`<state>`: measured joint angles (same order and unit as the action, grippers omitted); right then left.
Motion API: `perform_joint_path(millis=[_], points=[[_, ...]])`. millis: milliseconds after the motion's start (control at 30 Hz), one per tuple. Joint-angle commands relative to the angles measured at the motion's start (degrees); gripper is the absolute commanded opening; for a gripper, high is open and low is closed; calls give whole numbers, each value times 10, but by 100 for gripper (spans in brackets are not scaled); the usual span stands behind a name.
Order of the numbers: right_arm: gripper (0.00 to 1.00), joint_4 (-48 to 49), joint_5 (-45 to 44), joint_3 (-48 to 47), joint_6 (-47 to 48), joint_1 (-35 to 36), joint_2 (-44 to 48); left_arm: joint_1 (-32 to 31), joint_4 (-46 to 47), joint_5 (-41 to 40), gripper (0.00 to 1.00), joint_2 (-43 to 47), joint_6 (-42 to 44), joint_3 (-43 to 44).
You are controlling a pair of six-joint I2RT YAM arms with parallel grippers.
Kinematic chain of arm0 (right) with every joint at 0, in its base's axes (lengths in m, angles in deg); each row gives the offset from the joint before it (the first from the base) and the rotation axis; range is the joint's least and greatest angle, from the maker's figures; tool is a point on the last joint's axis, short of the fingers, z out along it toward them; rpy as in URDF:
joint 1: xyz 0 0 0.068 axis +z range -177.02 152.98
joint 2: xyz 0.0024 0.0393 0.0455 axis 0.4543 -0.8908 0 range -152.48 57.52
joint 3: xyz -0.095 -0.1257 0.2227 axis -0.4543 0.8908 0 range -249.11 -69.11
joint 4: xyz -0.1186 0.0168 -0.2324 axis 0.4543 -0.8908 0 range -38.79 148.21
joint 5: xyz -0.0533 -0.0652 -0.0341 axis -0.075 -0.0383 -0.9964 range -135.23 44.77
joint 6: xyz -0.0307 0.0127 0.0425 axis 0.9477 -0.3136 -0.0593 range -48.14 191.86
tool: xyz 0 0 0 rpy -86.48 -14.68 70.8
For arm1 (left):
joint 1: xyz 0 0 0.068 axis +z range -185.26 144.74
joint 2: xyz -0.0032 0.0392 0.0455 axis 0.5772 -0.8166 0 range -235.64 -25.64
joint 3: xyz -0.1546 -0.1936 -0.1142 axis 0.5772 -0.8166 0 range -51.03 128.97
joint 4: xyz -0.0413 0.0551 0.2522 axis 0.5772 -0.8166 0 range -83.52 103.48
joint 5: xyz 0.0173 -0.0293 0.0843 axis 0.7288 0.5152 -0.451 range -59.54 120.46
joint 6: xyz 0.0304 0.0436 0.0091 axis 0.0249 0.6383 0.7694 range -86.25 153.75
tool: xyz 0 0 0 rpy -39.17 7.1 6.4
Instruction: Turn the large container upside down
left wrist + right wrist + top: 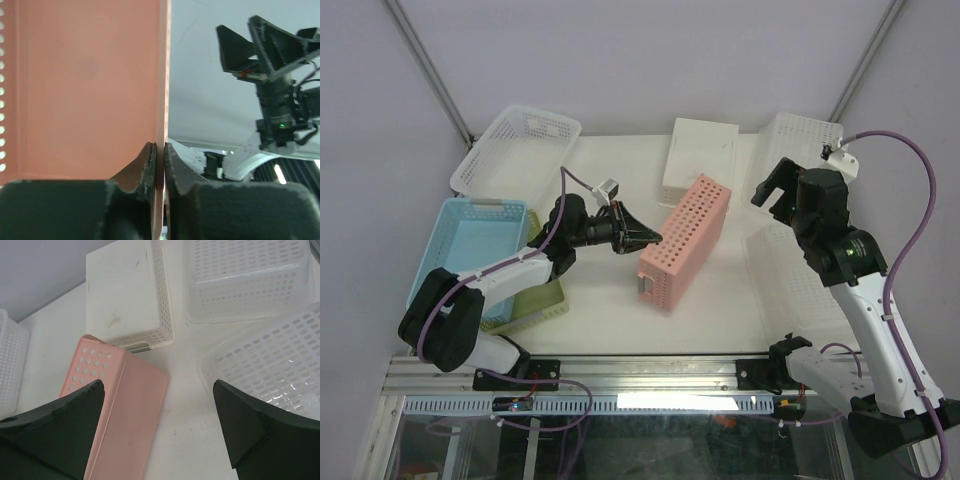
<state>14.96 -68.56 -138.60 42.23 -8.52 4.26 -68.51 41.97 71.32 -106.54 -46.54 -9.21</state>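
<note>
- While the left gripper (653, 238) is clamping tight on a thin wall edge of the pink container (685, 243), that container is standing on one long side near the middle of the table (610, 320), in the centre of the top view.
- The container's perforated side is facing up and toward the lower left of the frame, and its length is running from lower left to upper right.
- In the left wrist view, the two dark fingers (147, 165) are pressing against the pink wall from both sides, and the wall is filling the left half of the frame.
- The right gripper (775, 195) is hanging above the table at the upper right of the top view with its jaws spread wide, holding nothing and staying apart from the container.
- In the right wrist view, the pink container is lying in the lower left of the frame, just below a white basket (125, 295) that is resting bottom up.
- A blue basket (470, 245) is sitting at the left of the top view, a white mesh basket (515, 150) at the upper left, and a clear basket (805, 135) at the upper right.
</note>
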Motion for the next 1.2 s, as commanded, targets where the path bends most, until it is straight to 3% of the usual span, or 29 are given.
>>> perform_joint_path(millis=[0, 133, 267, 533, 800, 967, 1167], points=[[94, 21, -7, -1, 1, -3, 6, 8, -66, -32, 13, 3, 55, 5], [94, 21, -11, 8, 2, -4, 10, 16, -197, -94, 30, 14, 127, 12], [94, 25, -9, 14, 1, -4, 7, 30, -244, -124, 32, 11, 163, 4], [94, 32, -4, 17, 5, -5, -1, 52, -250, -135, 35, -5, 167, -18], [94, 32, -1, 19, 6, -6, -4, 69, -354, -191, 64, -6, 248, 33], [94, 37, 3, 22, 4, -7, -8, 70, -407, -229, 89, -25, 293, 62], [94, 38, 6, 27, 3, -8, -10, 72, -422, -242, 91, -31, 317, 75]])
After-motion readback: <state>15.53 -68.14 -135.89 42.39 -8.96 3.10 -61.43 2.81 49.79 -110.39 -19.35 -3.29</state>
